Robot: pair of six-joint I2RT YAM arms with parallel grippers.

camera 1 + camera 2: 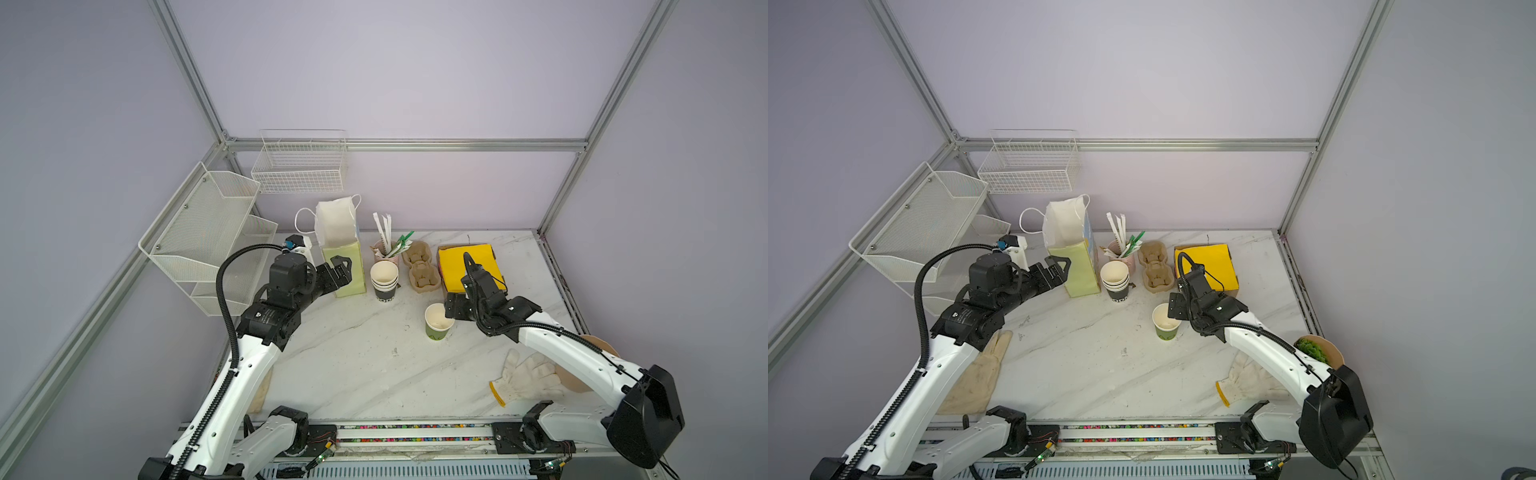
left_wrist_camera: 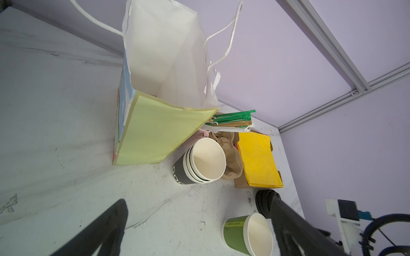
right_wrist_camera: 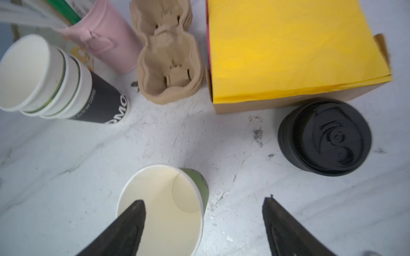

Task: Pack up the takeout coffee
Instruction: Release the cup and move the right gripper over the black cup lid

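A white marble tabletop (image 1: 353, 365) seen from above, with two robot arms reaching over it. A small green paper cup with a cream inside (image 1: 437, 326) stands upright and open, right of the table's middle and apart from the other goods. The right gripper (image 3: 204, 200) is at the cup's rim, jaws spread wide and gripping nothing; one black finger (image 3: 126, 228) is over the cup's mouth, the other outside it. The left gripper (image 1: 341, 269) hovers empty, jaws spread, just in front of a tall yellow-green paper bag with white handles (image 1: 357, 270), open at the back left. To the bag's right stand nested black-sided paper cups (image 1: 384, 282), a brown pulp cup carrier (image 1: 420, 268) and yellow paper on a brown box (image 1: 467, 266); a black plastic lid (image 3: 325, 137) lies near the box.
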